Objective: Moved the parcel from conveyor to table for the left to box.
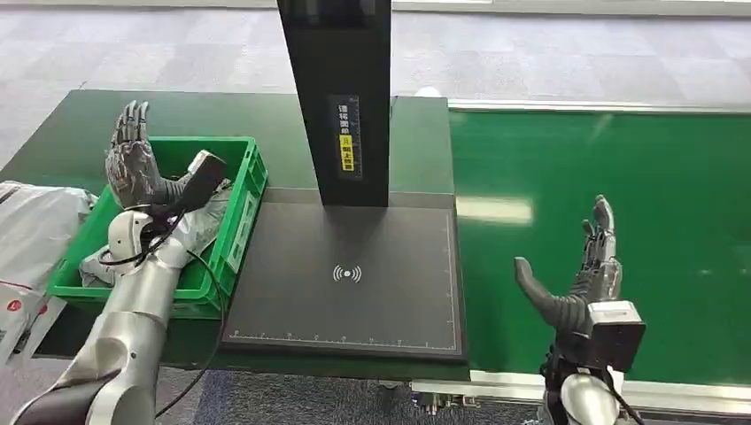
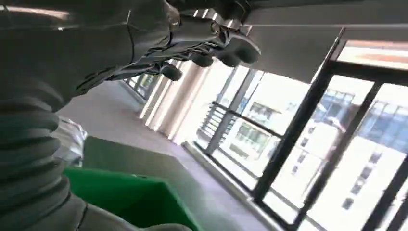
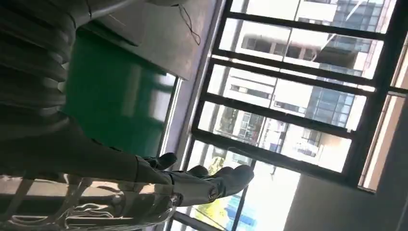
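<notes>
I see my left robot hand point(image 1: 133, 159) raised at frame left, fingers spread wide, holding nothing, above the green plastic crate point(image 1: 243, 190). My right robot hand point(image 1: 580, 274) at lower right is likewise splayed and empty over the glossy green conveyor point(image 1: 620, 177). A grey wrinkled parcel point(image 1: 199, 230) lies in the crate. The black column point(image 1: 341, 97) bears a yellow label, unreadable.
</notes>
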Motion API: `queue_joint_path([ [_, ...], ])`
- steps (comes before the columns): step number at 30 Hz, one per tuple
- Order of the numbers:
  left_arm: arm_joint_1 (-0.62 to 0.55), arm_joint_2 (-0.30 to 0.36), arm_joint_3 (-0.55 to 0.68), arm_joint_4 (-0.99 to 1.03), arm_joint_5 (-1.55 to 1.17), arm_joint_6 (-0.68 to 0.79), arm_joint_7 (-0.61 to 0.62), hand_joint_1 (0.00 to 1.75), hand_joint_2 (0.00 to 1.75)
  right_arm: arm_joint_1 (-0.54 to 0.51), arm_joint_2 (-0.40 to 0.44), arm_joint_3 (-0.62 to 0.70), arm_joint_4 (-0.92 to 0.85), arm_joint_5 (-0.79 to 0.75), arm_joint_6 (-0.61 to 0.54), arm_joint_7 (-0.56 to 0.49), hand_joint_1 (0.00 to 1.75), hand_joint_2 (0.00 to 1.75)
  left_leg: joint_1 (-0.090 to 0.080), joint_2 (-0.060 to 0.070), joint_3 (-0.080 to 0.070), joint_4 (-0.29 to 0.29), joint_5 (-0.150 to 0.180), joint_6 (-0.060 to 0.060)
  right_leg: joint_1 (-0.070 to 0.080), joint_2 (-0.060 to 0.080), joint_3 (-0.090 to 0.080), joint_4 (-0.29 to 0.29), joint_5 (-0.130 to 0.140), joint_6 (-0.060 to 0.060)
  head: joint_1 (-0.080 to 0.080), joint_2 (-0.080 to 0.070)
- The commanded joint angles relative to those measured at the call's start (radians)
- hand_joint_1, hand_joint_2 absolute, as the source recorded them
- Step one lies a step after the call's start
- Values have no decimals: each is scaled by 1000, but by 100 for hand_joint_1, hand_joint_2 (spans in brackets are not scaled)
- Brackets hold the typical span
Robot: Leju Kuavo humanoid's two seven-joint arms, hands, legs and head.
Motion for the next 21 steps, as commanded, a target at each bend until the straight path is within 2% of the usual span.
queue_joint_path([
  [1, 188, -104, -266, -254, 779, -322, -89, 0, 175, -43, -52, 49, 126, -58, 96, 21, 0, 175, 0, 0, 4, -2, 0, 1, 0, 0, 4, -3, 0, 0, 0, 0],
  [2, 220, -109, -305, -261, 976, -548, -46, 0, 175, -56, -64, 71, 151, -81, 165, 31, 0, 175, -1, 0, 3, -2, 0, 0, 0, 0, 4, -3, 0, 0, 0, 0],
  [3, 252, -105, -350, -262, 1000, -521, -67, 0, 175, -72, -58, 70, 183, -80, 171, 25, 0, 175, 0, -1, 4, -3, 0, 1, 0, 0, 5, -4, 0, 0, 0, 0],
  [4, 274, -87, -400, -242, 1178, -760, -9, 0, 175, -87, -69, 95, 204, -85, 227, 37, 0, 175, -1, 2, 5, -3, 0, 0, 0, 2, 5, -4, 1, 0, 0, 0],
  [5, 315, -86, -439, -218, 1241, -843, -32, 0, 175, -111, -57, 101, 242, -93, 256, 31, 0, 175, 0, 0, 2, -2, 0, 1, 0, 0, 3, -3, 0, 0, 0, 0],
  [6, 326, -70, -503, -189, 1222, -877, -54, 0, 175, -115, -49, 100, 255, -117, 288, 33, 0, 175, -1, 0, 3, -2, 0, 1, -1, 0, 3, -2, 0, 0, 0, 0],
  [7, 341, -78, -518, -178, 1216, -874, -72, 0, 175, -115, -45, 99, 258, -117, 288, 33, 0, 175, -1, 1, 3, -2, -1, 1, -1, 1, 3, -2, 0, 0, 1, 0],
  [8, 357, -84, -550, -149, 1243, -947, -79, 0, 175, -113, -42, 96, 264, -137, 317, 40, 0, 175, -1, 2, 6, -4, 0, 1, -1, 2, 6, -5, 1, 1, 0, 0],
  [10, 369, -94, -576, -143, 1231, -940, -85, 0, 175, -102, -41, 90, 265, -180, 364, 57, 0, 175, -1, 2, 4, -2, -1, 1, -1, 2, 4, -3, 0, 0, 0, 0],
  [13, 376, -104, -599, -186, 1164, -853, -80, 0, 175, -76, -42, 78, 253, -225, 443, 84, 0, 175, 0, -1, 3, -2, -1, 1, 0, -1, 4, -3, -1, 0, 0, 0],
  [21, 413, -104, -542, -302, 1134, -780, -77, 0, 175, -72, -25, 76, 222, -205, 465, 83, 0, 175, 0, 1, 3, -2, -1, 1, 1, 1, 3, -3, 0, 0, 0, 0],
])
